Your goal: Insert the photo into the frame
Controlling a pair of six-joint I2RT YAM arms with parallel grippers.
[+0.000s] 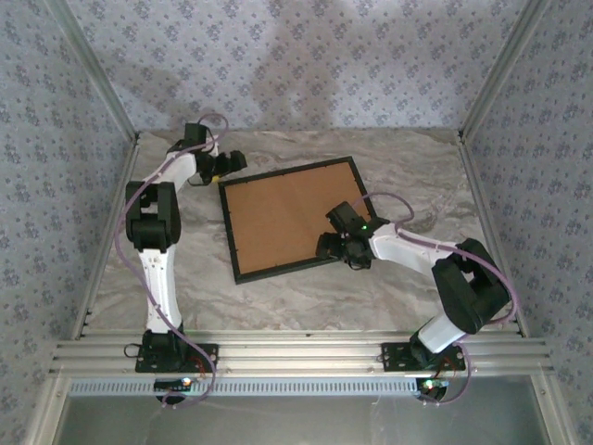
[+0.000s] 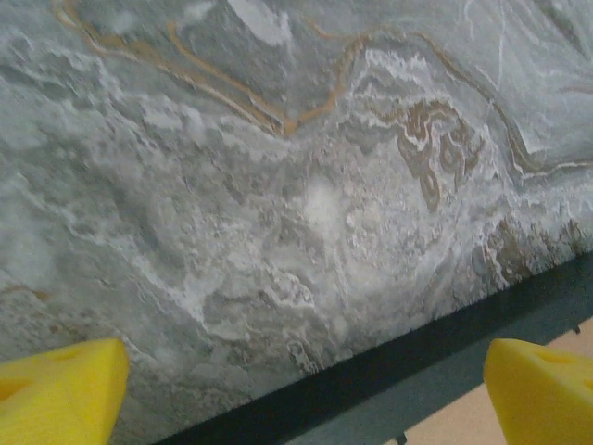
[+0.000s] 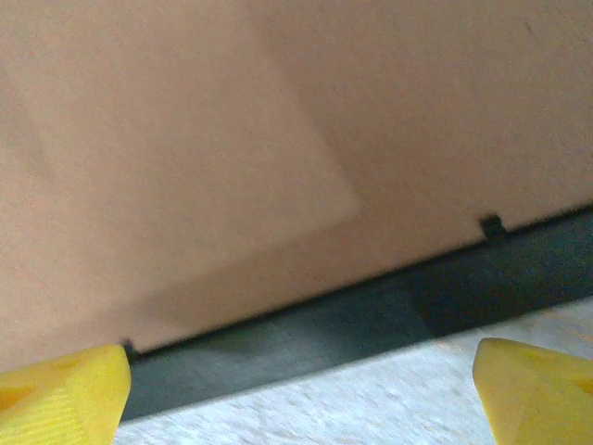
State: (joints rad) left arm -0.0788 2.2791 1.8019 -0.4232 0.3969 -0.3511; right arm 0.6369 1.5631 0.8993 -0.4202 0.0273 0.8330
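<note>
The left hand point(image 1: 229, 163) is positioned at the far-left corner of the frame point(image 1: 278, 271), its fingertips point(image 2: 60, 394) spread wide and gripping nothing. The frame lies flat at the centre of the desk point(image 1: 278, 311), with a brown backing board point(image 1: 287, 218) inside it. The right hand point(image 1: 339, 248) is over the frame's near-right edge, its fingertips point(image 3: 65, 394) apart and empty.

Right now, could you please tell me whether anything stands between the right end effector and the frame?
Nothing visible does. The right end effector is open right above the frame, with its black rail and the brown backing board directly beneath it. Whether it touches the rail I cannot tell.
</note>
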